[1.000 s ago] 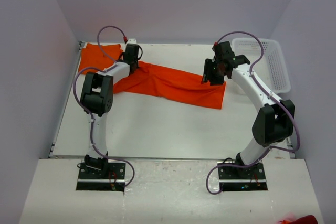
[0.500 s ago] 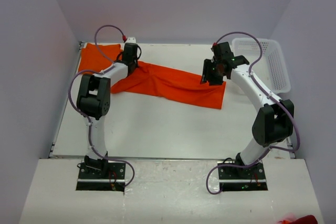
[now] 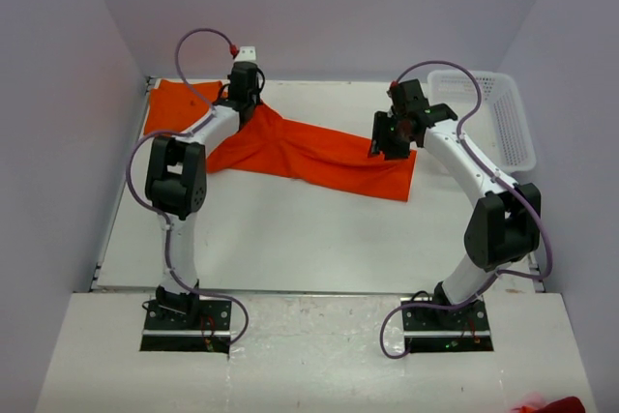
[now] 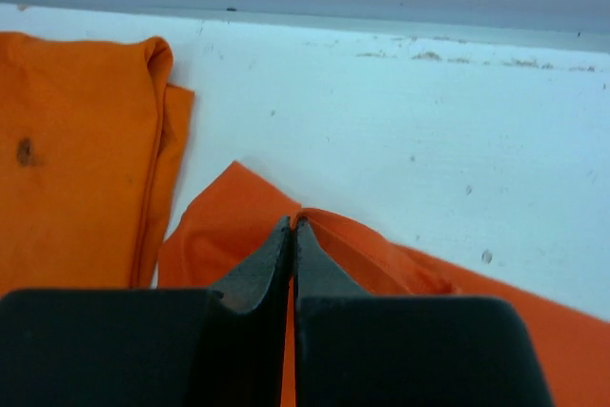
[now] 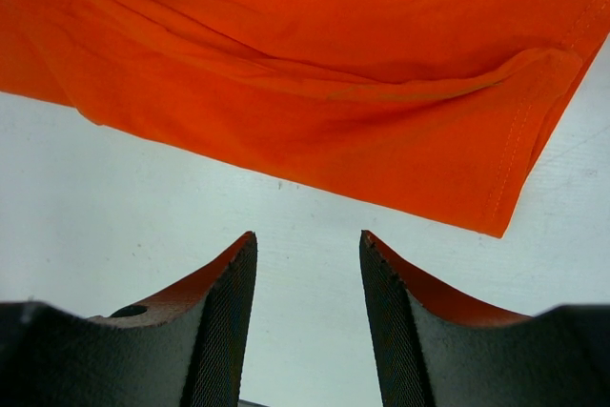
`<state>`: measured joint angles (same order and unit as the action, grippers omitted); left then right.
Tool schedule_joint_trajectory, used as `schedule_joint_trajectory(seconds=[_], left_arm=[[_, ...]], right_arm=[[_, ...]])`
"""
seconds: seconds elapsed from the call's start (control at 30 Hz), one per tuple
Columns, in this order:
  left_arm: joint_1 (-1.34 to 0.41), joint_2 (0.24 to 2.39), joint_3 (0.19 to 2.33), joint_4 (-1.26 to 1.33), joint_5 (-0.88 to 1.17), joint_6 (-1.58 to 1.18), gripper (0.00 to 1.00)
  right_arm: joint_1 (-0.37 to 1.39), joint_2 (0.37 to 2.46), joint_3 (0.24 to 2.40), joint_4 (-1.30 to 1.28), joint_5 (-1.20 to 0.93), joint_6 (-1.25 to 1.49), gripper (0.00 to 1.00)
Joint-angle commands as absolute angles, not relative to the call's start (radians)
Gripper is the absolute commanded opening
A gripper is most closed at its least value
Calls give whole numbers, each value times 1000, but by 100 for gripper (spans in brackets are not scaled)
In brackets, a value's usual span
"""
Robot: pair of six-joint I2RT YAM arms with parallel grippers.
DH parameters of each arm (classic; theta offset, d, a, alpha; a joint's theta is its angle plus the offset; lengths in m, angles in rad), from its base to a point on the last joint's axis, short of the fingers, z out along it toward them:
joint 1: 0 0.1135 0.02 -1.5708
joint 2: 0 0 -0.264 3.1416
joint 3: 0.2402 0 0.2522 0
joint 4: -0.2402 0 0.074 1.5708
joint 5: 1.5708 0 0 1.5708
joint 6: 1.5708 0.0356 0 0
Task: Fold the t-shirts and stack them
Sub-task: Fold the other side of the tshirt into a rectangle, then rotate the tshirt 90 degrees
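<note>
Top view: two orange shirts, both on the white table (image 3: pixel 290 229), both outside the basket.

Basket (image 3: pixel 498 123): white plastic lattice, at the far right corner of the table, just beyond the right arm. Only its own lattice walls and floor can be made out inside.

Long shirt (image 3: pixel 319 157): lies stretched in a slanted band across the far half of the table, from the left hand down to the right hand. Its cloth is creased along the length. Its left end rises to a peak.

Left hand (image 3: pixel 253 111): clenched on that peak. Left wrist view confirms this: the two fingers are pressed together with a ridge of orange cloth pinched at their tips (image 4: pixel 294 226), and the rest of the shirt trails off to the right.

Second shirt (image 3: pixel 174 103): at the far left corner, flat on the table, apart from the long shirt. The wrist view shows its right edge doubled over and a small dark spot (image 4: pixel 26 151) on the cloth.

Right hand (image 3: pixel 387 140): released, above the long shirt's right end. In the right wrist view the fingers stand apart with bare table between them; the hemmed corner of the shirt (image 5: pixel 286 73) lies just beyond the tips, not touching them.
</note>
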<state>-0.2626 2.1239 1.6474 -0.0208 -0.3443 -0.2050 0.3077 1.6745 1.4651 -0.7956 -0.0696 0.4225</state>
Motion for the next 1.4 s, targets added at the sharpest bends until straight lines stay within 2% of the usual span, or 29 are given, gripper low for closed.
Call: schedule_joint_trajectory(seconds=[0.0, 0.07, 0.1, 0.13, 0.2, 0.33, 0.4, 0.6, 0.63, 0.7, 0.73, 0.77, 0.83, 0.87, 0.9, 1.1, 1.37], left_arm=[[-253, 2195, 1779, -30, -353, -175, 0], [-253, 2191, 1773, 30, -333, -166, 0], [-252, 2195, 1779, 47, -327, -164, 4], [-252, 2229, 1846, 25, -327, -164, 15], [-252, 2273, 1917, -50, -340, -160, 46], [-252, 2338, 2023, -86, -402, -163, 48], [-252, 2326, 2011, -52, -417, -169, 48], [-291, 2016, 1659, 22, -344, -317, 46], [-301, 1994, 1638, -45, -334, -333, 34], [-322, 1947, 1576, -107, -318, -391, 17], [-327, 1933, 1551, -136, -273, -399, 3], [-330, 1922, 1520, -144, -258, -405, 0], [-342, 1892, 1436, -150, -258, -417, 0], [-345, 1884, 1408, -152, -261, -417, 0], [-350, 1872, 1369, -158, -259, -419, 0], [-356, 1829, 1295, -158, -209, -459, 0], [-350, 1922, 1414, -198, -239, -442, 0]], right_arm=[[311, 1648, 1448, -784, -49, 419, 49], [311, 1651, 1443, -781, -73, 422, 49], [314, 1654, 1445, -779, -81, 423, 49], [316, 1658, 1443, -776, -87, 426, 49], [318, 1655, 1445, -770, -95, 425, 49], [322, 1652, 1442, -770, -101, 423, 49], [324, 1652, 1433, -767, -100, 425, 49], [328, 1683, 1439, -744, -103, 446, 49], [328, 1692, 1440, -735, -101, 449, 49], [328, 1727, 1475, -751, -91, 457, 48], [328, 1782, 1523, -764, -84, 459, 48], [327, 1807, 1540, -770, -87, 462, 46], [328, 1854, 1574, -793, -87, 477, 24], [327, 1891, 1588, -798, -95, 509, 9], [327, 1907, 1589, -784, -133, 523, 0], [331, 2016, 1580, -689, -305, 644, 0], [342, 2032, 1565, -653, -296, 676, 0]])
